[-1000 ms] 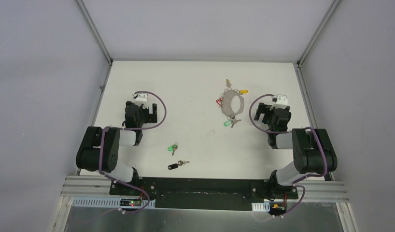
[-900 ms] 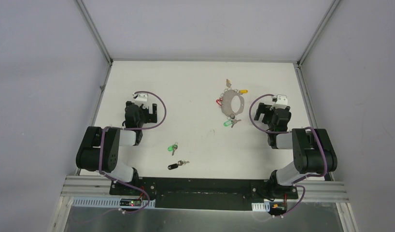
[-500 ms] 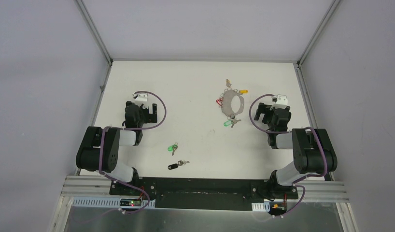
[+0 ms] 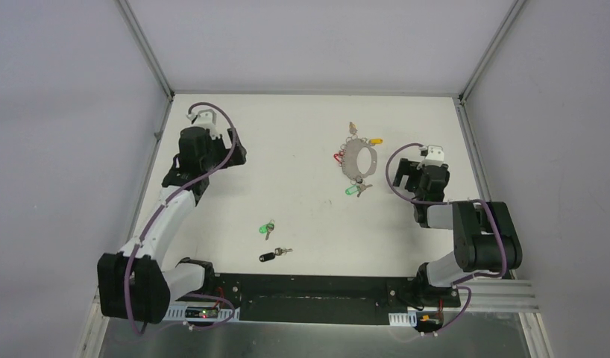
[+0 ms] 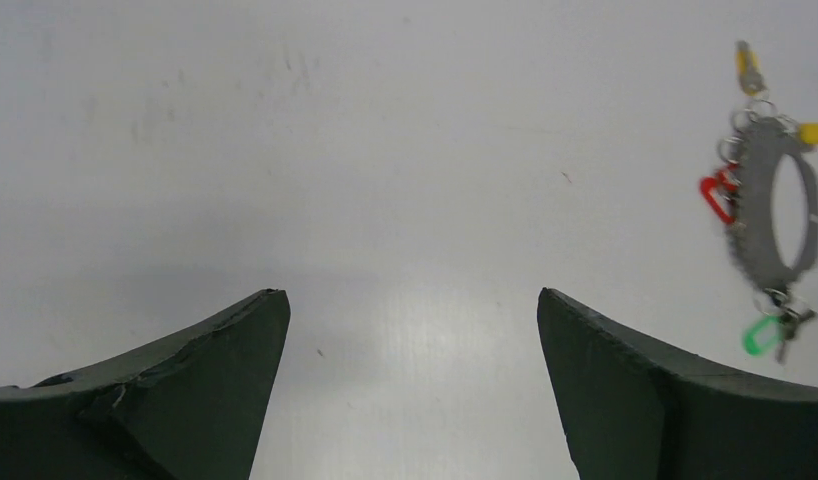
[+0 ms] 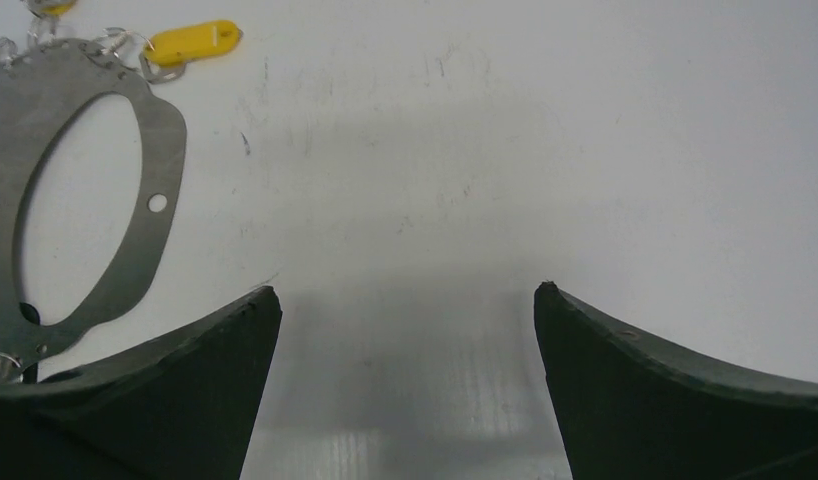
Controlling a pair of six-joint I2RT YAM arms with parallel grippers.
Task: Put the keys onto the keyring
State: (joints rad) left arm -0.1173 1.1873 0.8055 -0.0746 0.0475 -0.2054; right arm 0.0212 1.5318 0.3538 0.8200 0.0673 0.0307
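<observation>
The green-capped key (image 4: 268,227) and the black-capped key (image 4: 272,256) lie loose on the white table (image 4: 302,119), near the front middle. The keyring (image 4: 359,158), a flat grey ring with red, yellow and green capped keys on it, lies at the back right. It also shows in the left wrist view (image 5: 750,215) and the right wrist view (image 6: 160,160). My left gripper (image 4: 212,149) (image 5: 413,292) is open and empty at the far left, well away from both keys. My right gripper (image 4: 421,179) (image 6: 405,288) is open and empty just right of the keyring.
Grey walls and metal rails (image 4: 147,45) enclose the table on the left, back and right. A yellow tag (image 6: 193,42) on the keyring lies near my right gripper's left finger.
My left arm has lifted its gripper well above the table. The right arm has barely shifted. Keys and keyring have not moved.
</observation>
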